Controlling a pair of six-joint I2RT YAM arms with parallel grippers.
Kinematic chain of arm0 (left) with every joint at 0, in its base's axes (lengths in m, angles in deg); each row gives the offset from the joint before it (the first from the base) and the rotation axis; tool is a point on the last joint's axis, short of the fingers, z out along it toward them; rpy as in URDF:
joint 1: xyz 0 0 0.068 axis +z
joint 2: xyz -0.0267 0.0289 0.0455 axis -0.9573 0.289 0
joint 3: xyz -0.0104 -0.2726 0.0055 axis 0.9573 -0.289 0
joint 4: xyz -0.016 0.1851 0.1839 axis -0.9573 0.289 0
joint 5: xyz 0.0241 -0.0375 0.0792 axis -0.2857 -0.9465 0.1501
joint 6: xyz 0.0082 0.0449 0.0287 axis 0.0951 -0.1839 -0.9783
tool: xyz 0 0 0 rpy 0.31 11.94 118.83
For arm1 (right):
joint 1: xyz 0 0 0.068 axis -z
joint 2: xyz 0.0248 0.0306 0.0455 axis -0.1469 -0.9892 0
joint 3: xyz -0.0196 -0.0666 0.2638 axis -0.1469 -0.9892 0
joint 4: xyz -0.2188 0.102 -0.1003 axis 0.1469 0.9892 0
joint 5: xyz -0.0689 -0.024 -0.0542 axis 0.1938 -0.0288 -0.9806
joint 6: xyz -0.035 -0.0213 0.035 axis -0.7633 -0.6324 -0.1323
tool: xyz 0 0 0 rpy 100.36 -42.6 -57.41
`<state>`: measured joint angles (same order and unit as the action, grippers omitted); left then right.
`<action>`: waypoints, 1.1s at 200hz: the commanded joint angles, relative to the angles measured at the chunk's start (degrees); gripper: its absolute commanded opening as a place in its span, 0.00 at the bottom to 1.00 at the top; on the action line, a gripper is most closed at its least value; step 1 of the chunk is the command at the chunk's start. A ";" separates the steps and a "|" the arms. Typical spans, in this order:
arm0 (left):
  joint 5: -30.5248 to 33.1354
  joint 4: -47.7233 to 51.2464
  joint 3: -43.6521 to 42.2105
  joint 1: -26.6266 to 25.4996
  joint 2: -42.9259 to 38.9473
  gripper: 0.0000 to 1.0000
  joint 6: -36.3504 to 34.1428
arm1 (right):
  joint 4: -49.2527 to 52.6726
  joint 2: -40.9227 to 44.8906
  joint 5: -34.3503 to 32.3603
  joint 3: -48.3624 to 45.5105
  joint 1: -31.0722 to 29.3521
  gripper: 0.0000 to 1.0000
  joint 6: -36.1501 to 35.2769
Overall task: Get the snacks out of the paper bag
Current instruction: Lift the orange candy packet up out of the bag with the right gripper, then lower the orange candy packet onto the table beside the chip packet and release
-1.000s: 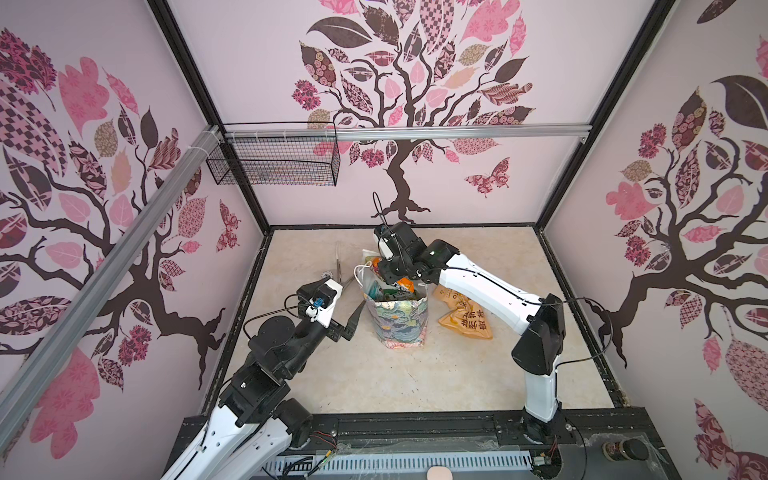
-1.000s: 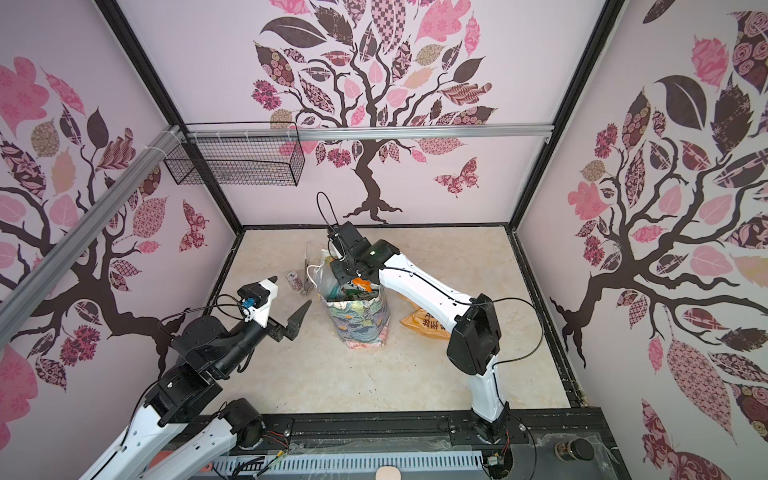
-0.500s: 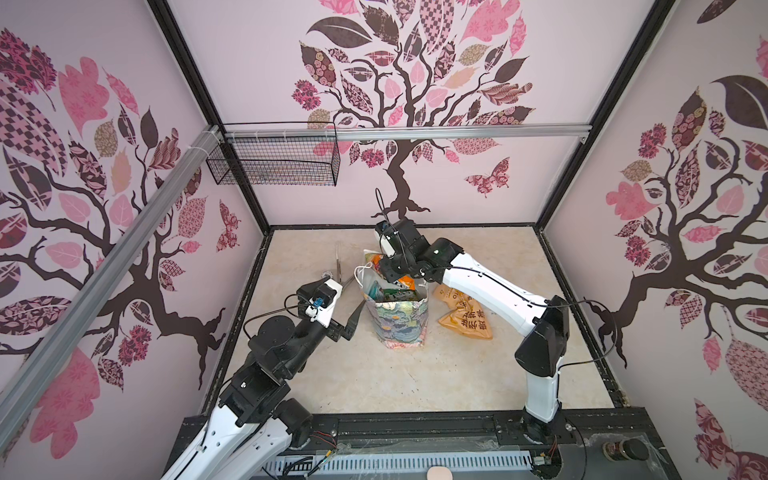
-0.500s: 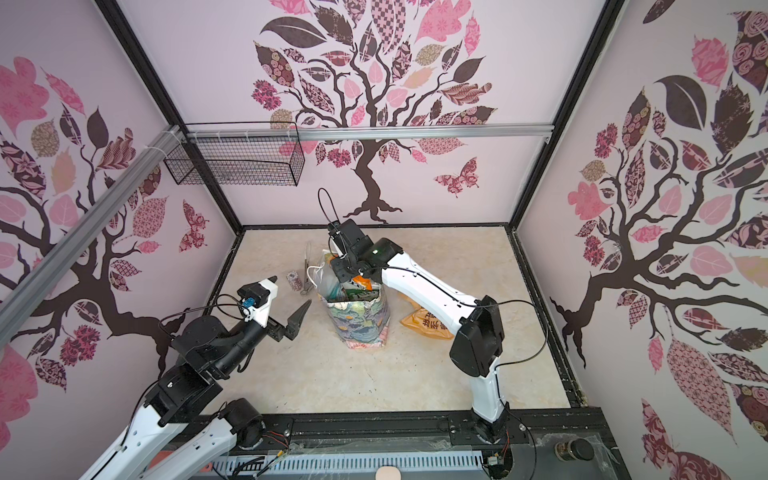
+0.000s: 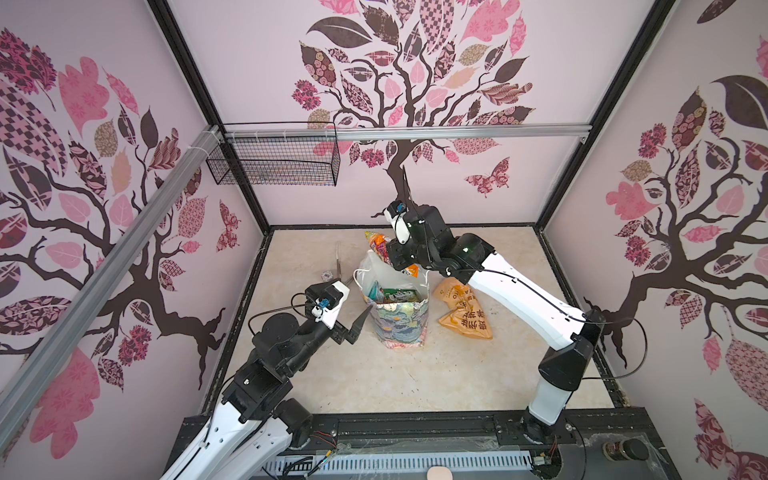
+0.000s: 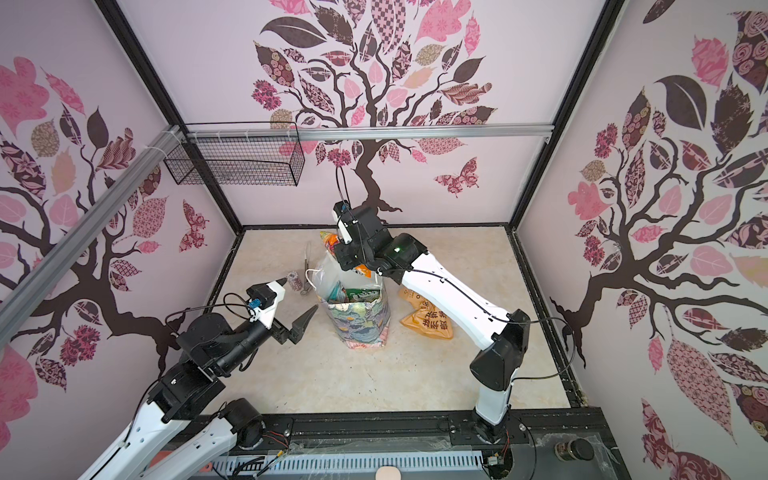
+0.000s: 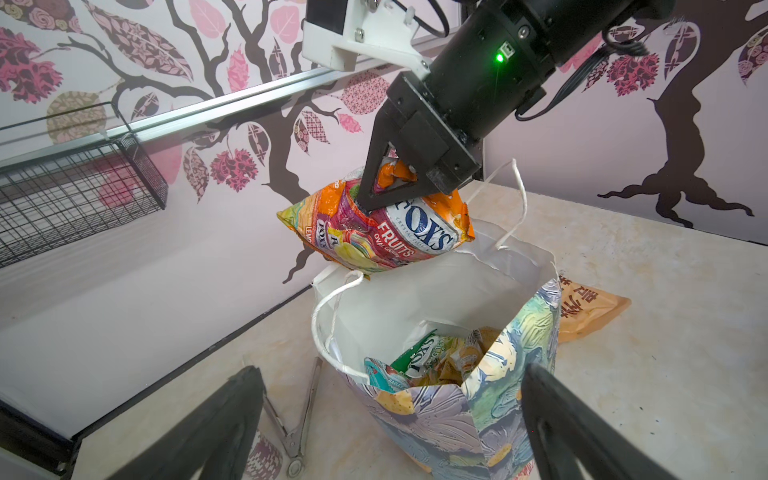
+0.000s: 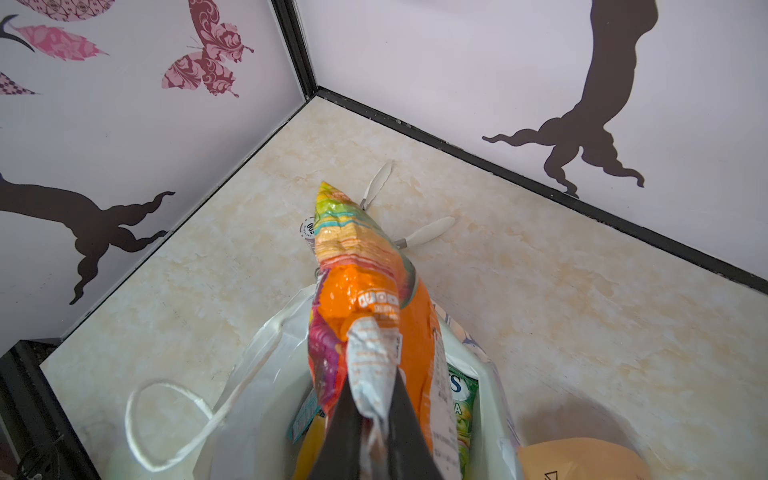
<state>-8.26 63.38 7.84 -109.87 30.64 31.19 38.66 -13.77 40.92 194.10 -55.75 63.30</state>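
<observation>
Above the paper bag (image 5: 401, 324), packet (image 7: 395, 239) lengthwise rearward

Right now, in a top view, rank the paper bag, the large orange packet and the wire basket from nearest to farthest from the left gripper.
From the left gripper:
1. paper bag, right beside its open jaws.
2. large orange packet, on the table beyond the bag.
3. wire basket, high on the back wall.

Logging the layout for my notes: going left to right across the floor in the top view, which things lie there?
Small patterned cylinder → metal tongs → upright floral paper bag → large orange snack packet with dark characters. Left out: the colourful FOX'S packet over the bag, overlapping it.
</observation>
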 commanded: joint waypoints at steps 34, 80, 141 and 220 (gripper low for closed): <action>-4.33 -1.11 -0.95 0.26 0.57 0.98 -0.79 | -5.81 7.41 2.88 -0.45 -0.15 0.00 2.21; -9.13 -1.37 -1.13 0.23 0.62 0.98 -0.72 | -14.22 15.64 3.36 -6.61 -0.17 0.00 4.16; -14.84 -2.12 -1.08 0.27 2.45 0.98 0.23 | -23.88 27.70 -1.17 -18.59 -0.22 0.00 4.71; -17.22 -2.14 -0.78 0.27 4.77 0.98 0.33 | -33.33 42.78 -19.93 -39.60 -0.17 0.00 2.76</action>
<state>-24.50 62.51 7.84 -109.83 35.10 31.43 12.65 24.24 29.25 157.20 -55.80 66.82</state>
